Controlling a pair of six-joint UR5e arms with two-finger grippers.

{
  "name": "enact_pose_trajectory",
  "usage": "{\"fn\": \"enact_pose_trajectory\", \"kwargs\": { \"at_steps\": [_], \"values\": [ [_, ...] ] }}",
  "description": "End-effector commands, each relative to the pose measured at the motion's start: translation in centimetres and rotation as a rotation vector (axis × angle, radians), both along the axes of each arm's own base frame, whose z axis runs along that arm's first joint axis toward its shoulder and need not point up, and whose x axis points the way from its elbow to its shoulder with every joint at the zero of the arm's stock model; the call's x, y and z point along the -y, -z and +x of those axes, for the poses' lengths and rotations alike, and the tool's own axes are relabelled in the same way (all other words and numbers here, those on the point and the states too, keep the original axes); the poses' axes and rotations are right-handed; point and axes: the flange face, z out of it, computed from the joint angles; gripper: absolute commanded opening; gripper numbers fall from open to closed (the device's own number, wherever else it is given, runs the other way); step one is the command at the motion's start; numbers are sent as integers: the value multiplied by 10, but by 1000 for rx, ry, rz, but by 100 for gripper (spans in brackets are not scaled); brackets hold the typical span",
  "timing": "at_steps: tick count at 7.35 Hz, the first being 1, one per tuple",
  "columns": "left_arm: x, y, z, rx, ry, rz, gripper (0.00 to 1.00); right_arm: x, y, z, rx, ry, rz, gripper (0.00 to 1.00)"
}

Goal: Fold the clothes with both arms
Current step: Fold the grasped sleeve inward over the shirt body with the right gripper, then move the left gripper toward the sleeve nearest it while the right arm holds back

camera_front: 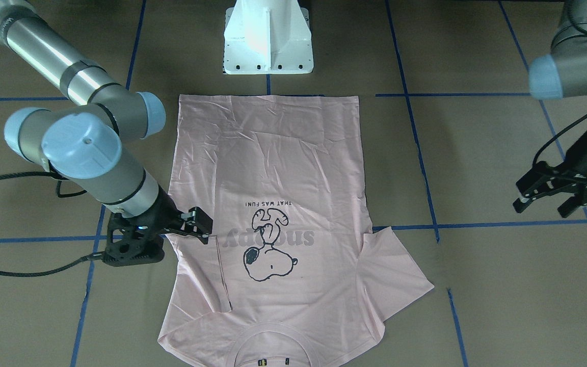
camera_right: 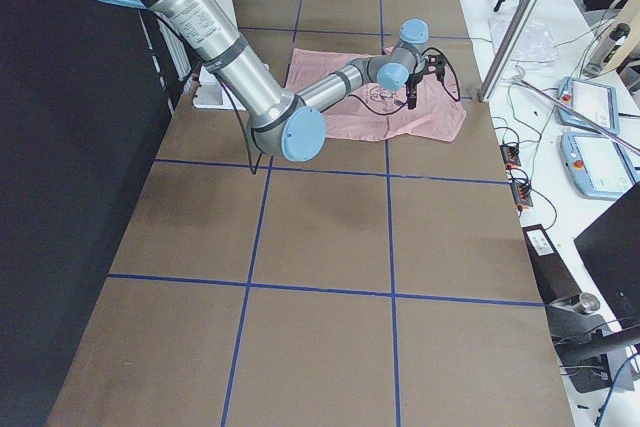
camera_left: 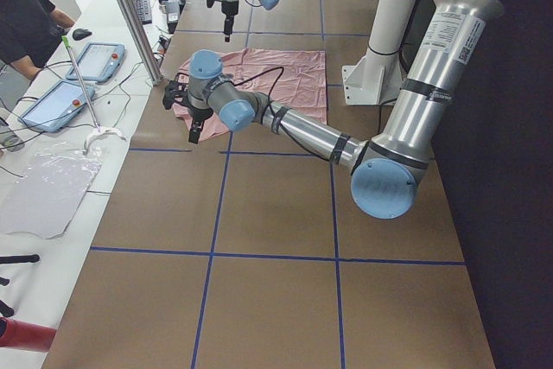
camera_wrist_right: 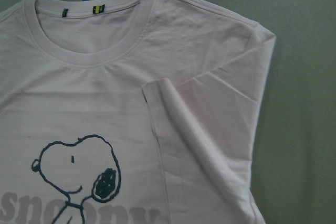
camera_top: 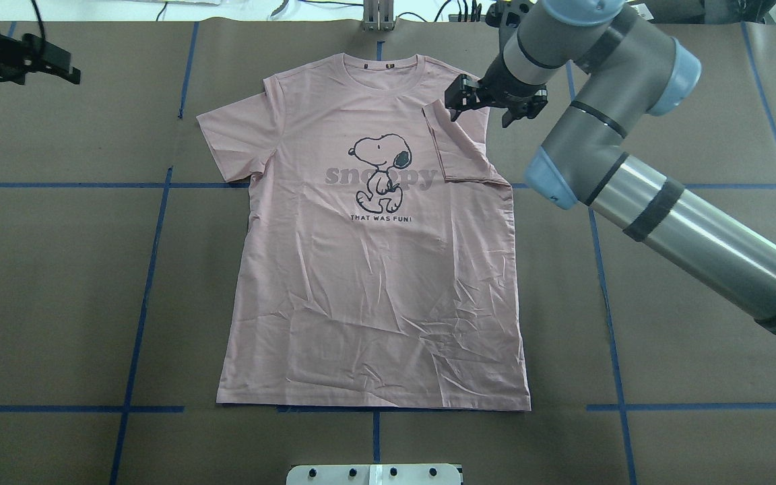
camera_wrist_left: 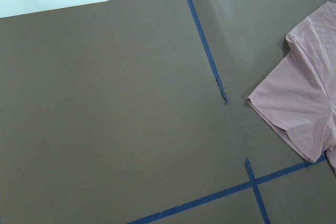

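Note:
The pale pink Snoopy T-shirt (camera_top: 374,283) lies flat and face up on the brown table, collar at the far side from the robot. Its sleeve on the robot's right is folded in over the chest (camera_top: 459,151), and also shows in the right wrist view (camera_wrist_right: 210,129). The other sleeve (camera_top: 233,141) lies spread out. My right gripper (camera_top: 479,118) hovers open and empty over the folded sleeve's shoulder end; in the front view it (camera_front: 203,228) is at the shirt's edge. My left gripper (camera_front: 543,206) is open and empty, well off the shirt beyond the spread sleeve (camera_wrist_left: 299,108).
The white pedestal base (camera_front: 268,41) stands at the shirt's hem side. Blue tape lines (camera_top: 152,269) cross the brown table cover. An operator (camera_left: 26,23) sits at a side bench with tablets beyond the table's far edge.

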Motion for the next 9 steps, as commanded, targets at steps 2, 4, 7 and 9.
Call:
{"fn": "enact_pose_trajectory", "kwargs": {
  "at_steps": [2, 4, 7, 9],
  "values": [
    [10, 1, 114, -34, 137, 36, 100, -21, -2, 70, -198, 143, 4, 100],
    [43, -18, 162, -34, 183, 55, 96, -42, -31, 100, -211, 147, 22, 100],
    [58, -35, 212, 67, 240, 72, 99, -42, -34, 99, -209, 147, 10, 100],
    [56, -40, 228, 69, 232, 81, 99, -42, -37, 98, -212, 147, 5, 100]
  ]
}}
